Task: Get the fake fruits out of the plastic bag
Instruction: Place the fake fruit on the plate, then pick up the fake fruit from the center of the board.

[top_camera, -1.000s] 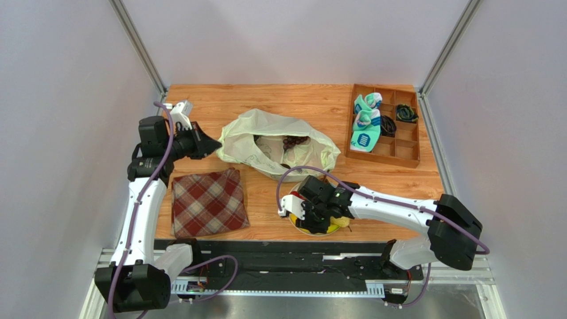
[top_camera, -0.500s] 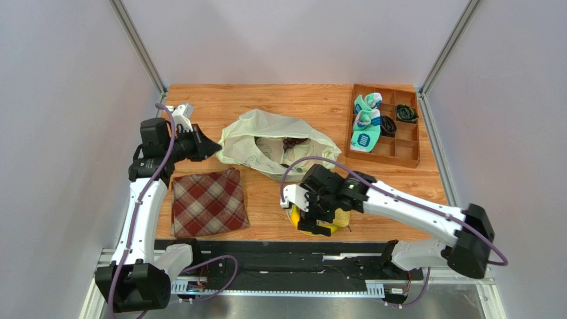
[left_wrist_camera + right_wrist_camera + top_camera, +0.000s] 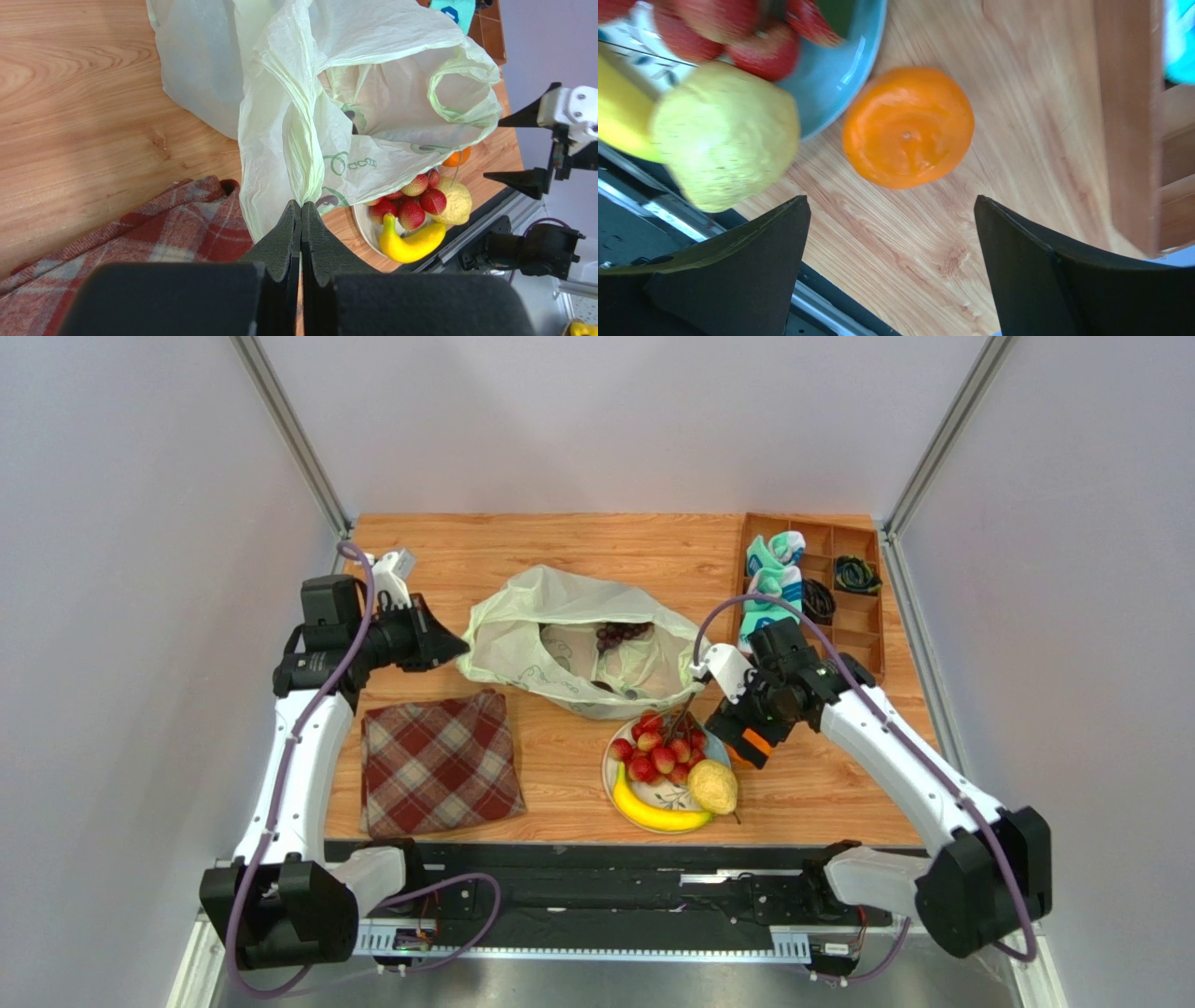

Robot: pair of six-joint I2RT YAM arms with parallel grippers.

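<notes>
The left gripper [image 3: 302,208], jaws pinched shut on a fold of the plastic bag [image 3: 550,623], lifts its mouth open, apparently to ease access to a dark grape bunch [image 3: 615,633] lying inside. Red grapes [image 3: 657,748], a banana [image 3: 652,815] and a pear [image 3: 713,786] fill the plate [image 3: 612,773] nearby. The right gripper [image 3: 891,207], jaws spread and empty, hovers above an orange [image 3: 908,137] on the table just beside the plate's rim.

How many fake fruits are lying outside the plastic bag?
4. The red grape bunch, the banana and the pear lie on the plate; the orange lies on the table beside it. Dark grapes are inside the bag, where others may be hidden.
</notes>
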